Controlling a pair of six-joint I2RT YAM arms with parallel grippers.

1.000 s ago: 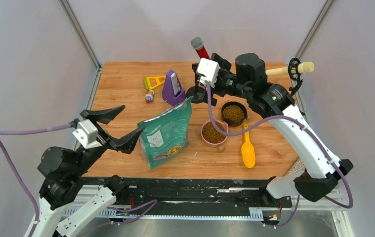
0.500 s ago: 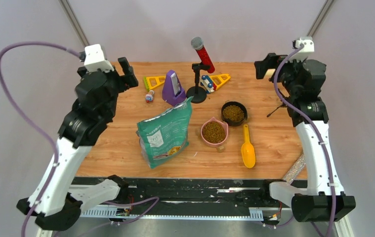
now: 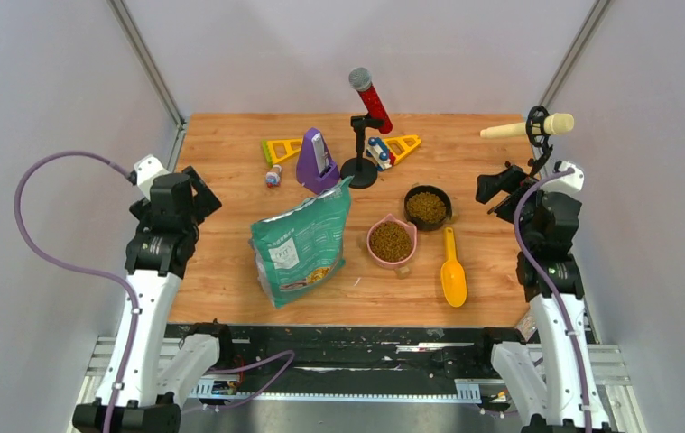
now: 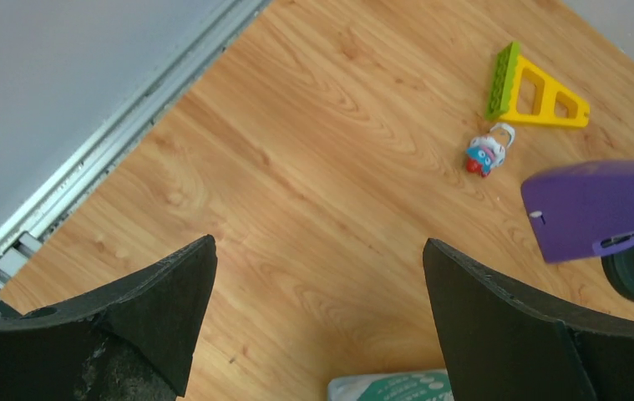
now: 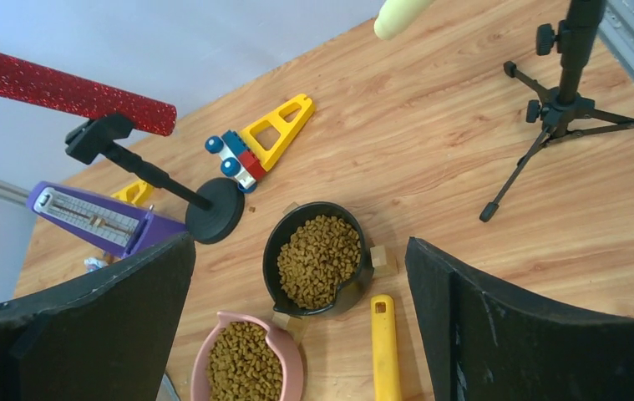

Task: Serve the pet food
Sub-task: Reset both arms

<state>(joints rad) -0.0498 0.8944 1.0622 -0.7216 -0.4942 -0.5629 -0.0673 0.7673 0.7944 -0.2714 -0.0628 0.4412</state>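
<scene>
Wooden table (image 3: 230,162) carries kibble (image 3: 391,242) in 2 bowls (image 3: 370,245); left jaws and right jaws gape empty.

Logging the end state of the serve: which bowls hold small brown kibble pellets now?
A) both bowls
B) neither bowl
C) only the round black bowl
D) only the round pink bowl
A: the top external and right wrist views both show brown kibble filling the round black bowl and the round pink bowl next to it.
</scene>
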